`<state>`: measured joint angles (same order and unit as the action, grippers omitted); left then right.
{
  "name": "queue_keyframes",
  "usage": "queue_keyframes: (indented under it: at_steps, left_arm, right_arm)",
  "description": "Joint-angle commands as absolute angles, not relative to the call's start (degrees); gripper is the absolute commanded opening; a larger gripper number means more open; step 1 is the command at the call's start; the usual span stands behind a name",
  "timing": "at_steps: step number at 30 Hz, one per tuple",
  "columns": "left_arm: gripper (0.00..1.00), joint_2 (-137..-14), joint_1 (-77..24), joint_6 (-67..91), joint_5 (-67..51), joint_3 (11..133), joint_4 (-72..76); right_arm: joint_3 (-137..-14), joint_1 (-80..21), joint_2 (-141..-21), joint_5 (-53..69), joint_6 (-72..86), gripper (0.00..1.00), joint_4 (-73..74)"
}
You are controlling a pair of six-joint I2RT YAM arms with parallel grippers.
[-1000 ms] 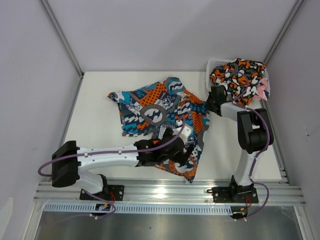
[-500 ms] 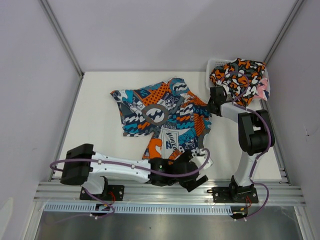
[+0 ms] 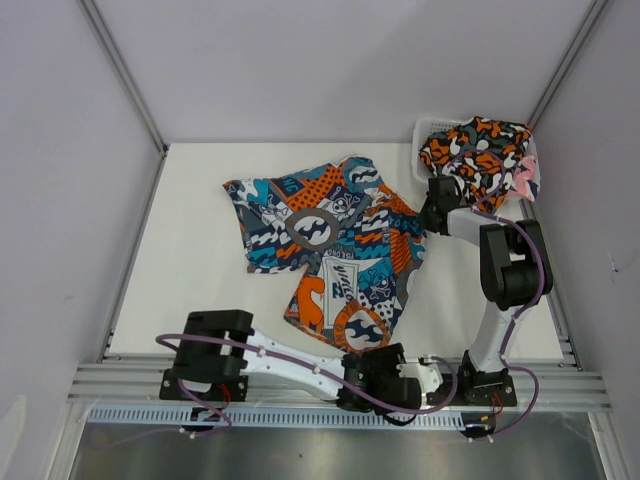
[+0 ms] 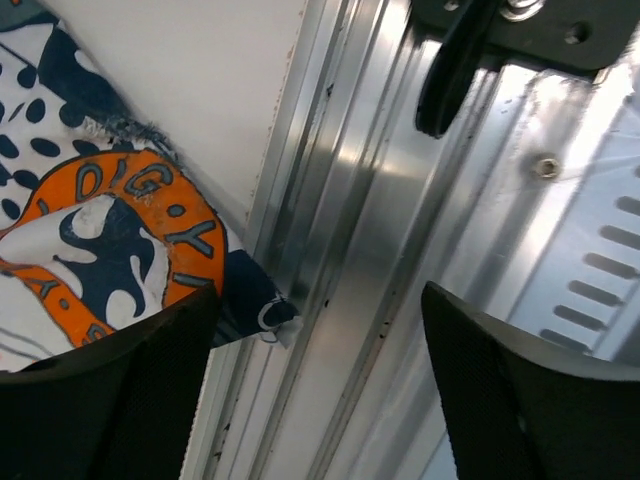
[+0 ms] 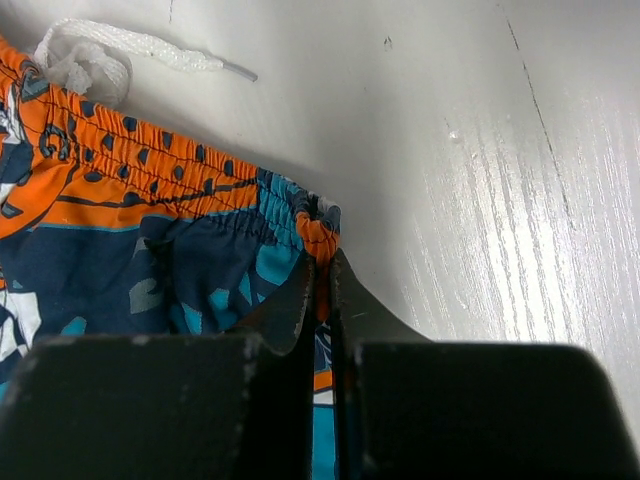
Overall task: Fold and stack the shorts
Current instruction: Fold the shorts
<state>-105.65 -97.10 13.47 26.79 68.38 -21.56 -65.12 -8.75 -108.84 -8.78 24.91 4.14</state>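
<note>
The blue-teal-orange patchwork shorts [image 3: 330, 250] lie spread on the white table. My right gripper [image 3: 432, 207] is shut on their waistband corner [image 5: 320, 235] at the right edge, close to the table. My left gripper [image 3: 428, 376] is open and empty, low over the aluminium rail [image 4: 380, 230] at the near edge. The shorts' hem corner [image 4: 110, 240] lies just right of its left finger [image 4: 100, 400]. The orange-black-white camouflage shorts [image 3: 475, 150] are heaped in the basket. The pink-navy-white shorts [image 3: 524, 180] peek out at the heap's right side.
The white mesh basket [image 3: 430, 125] stands at the back right corner, right behind my right gripper. A white drawstring [image 5: 100, 50] lies loose on the table by the waistband. My left arm [image 3: 290, 362] lies stretched along the near rail. Grey walls enclose the table.
My left arm has swung from over the shorts down and right to the near rail. The shorts' near leg now lies pulled out flat. The right gripper has kept its hold.
</note>
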Motion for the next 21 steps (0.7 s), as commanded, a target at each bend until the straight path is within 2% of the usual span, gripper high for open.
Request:
queue_keyframes:
  at_steps: [1, 13, 17, 18, 20, 21]
  left_arm:
    - [0.82, -108.97, -96.59, 12.83, 31.46, 74.60, -26.35]
    - [0.80, -110.83, -94.04, 17.31, 36.29, 78.13, -34.79]
    - [0.62, -110.83, -92.90, 17.05, 35.60, 77.78, -35.68]
    - [0.53, -110.48, -92.81, 17.05, 35.25, 77.44, -35.77]
    - [0.41, -110.22, -92.81, 17.14, 34.37, 77.26, -35.95]
    - [0.32, -110.04, -92.73, 17.14, 33.76, 77.26, -35.95]
  right_arm:
    - [-64.25, -8.26, -107.75, -8.17, 25.31, 0.00, 2.55]
    - [-64.25, -7.38, -108.19, -6.15, 25.75, 0.00, 2.28]
    - [-64.34, -7.03, -108.37, -5.71, 25.84, 0.00, 2.28]
    - [-64.34, -6.94, -108.37, -5.54, 25.84, 0.00, 2.29]
    - [-64.42, -6.94, -108.46, -5.54, 25.93, 0.00, 2.29]
    - [-64.42, -6.86, -108.46, -5.54, 25.93, 0.00, 2.37]
